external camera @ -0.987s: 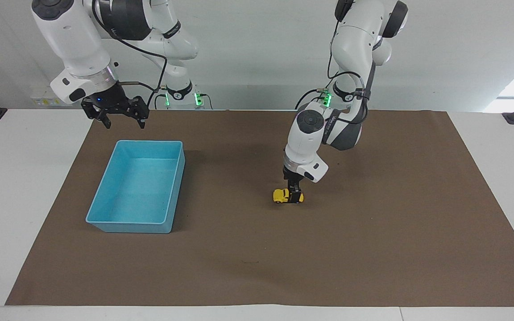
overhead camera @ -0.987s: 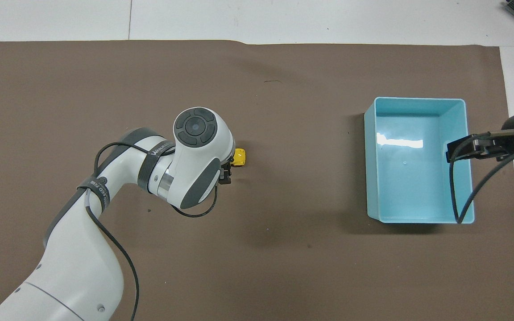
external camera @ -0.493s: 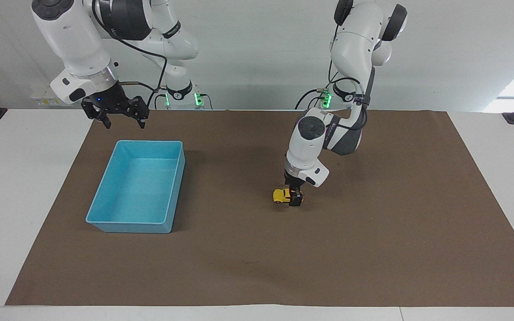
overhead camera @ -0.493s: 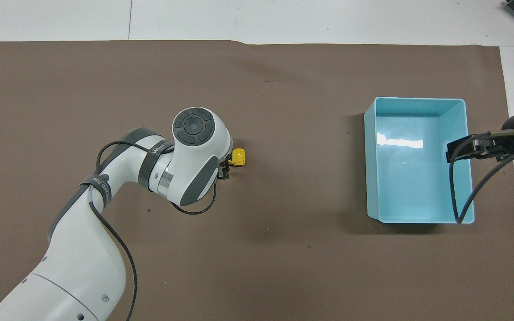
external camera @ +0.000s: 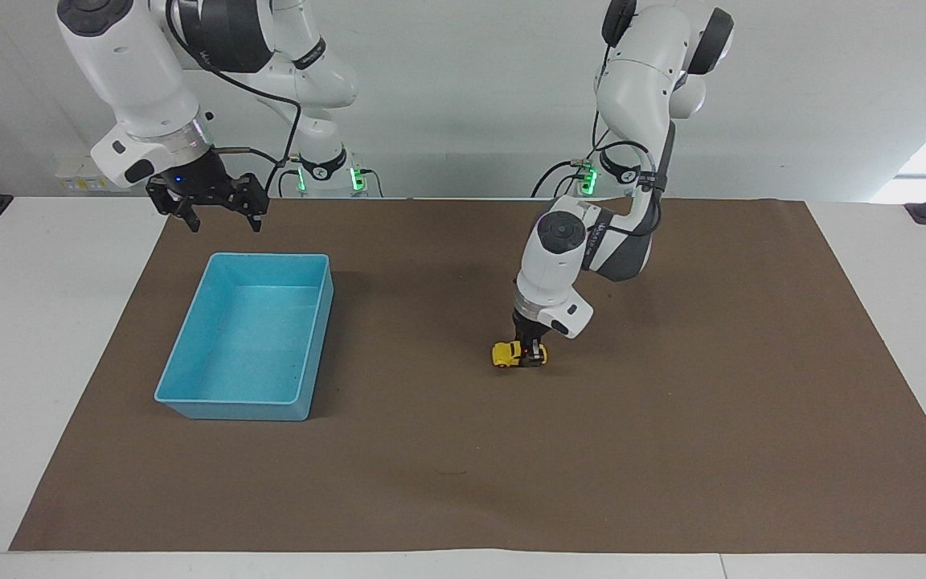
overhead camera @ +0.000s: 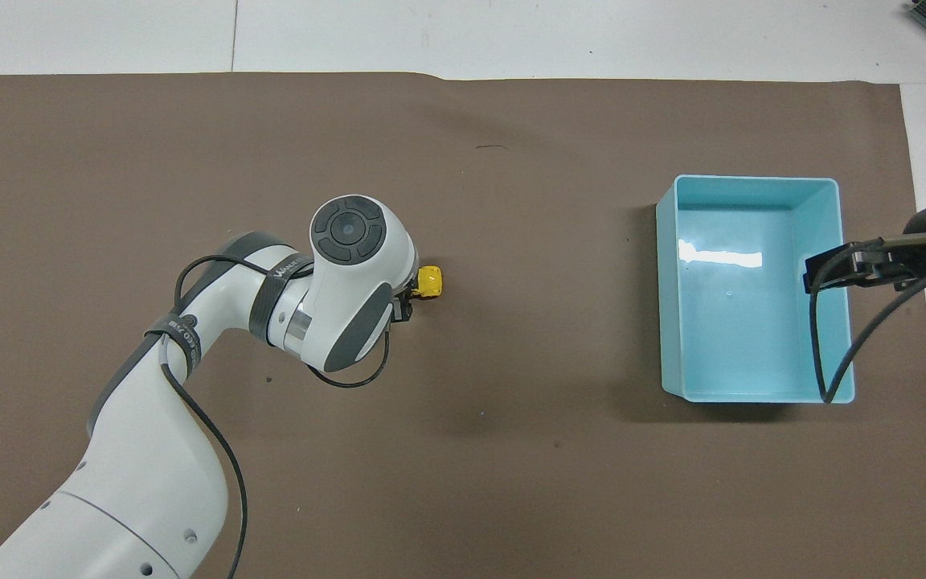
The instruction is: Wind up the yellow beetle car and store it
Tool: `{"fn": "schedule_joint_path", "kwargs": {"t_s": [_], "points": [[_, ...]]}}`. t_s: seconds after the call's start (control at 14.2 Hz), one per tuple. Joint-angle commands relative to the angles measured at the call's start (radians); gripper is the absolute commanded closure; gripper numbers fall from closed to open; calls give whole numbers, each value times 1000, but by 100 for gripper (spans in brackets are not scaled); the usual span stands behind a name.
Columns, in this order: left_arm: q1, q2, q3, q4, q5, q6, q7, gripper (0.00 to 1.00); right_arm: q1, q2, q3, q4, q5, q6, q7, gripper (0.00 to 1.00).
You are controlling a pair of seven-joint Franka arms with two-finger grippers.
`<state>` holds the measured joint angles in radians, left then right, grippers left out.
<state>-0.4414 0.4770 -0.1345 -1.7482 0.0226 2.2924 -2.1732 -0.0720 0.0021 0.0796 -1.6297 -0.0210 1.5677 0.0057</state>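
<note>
The yellow beetle car (external camera: 504, 354) is a tiny bright-yellow toy standing on the brown mat (external camera: 672, 450) near the table's middle. My left gripper (external camera: 533, 355) reaches straight down and is shut on the car's end that faces the left arm's end of the table. In the overhead view the left wrist hides most of the car (overhead camera: 430, 282), and only its yellow nose shows. My right gripper (external camera: 204, 211) hangs open and holds nothing, above the blue bin's (external camera: 270, 256) edge at the right arm's end of the table, where the right arm waits.
The blue bin (overhead camera: 756, 179) is a rectangular tub with nothing in it, standing on the mat toward the right arm's end of the table. The brown mat covers most of the white table (external camera: 29, 322).
The left gripper's fingers have closed onto the car. The left wrist has lowered slightly. The car stays at its spot on the mat. The right arm has not moved.
</note>
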Motion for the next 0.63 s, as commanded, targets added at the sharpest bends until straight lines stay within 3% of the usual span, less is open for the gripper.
{"fn": "schedule_joint_path", "kwargs": {"t_s": [0.0,0.56], "points": [[12,5,4,-45,22,39,12,90,-11,-13,5,-10,6,2,5,0],[145,-14,4,-142,22,113,194,90,-11,-13,5,-10,6,2,5,0]]}}
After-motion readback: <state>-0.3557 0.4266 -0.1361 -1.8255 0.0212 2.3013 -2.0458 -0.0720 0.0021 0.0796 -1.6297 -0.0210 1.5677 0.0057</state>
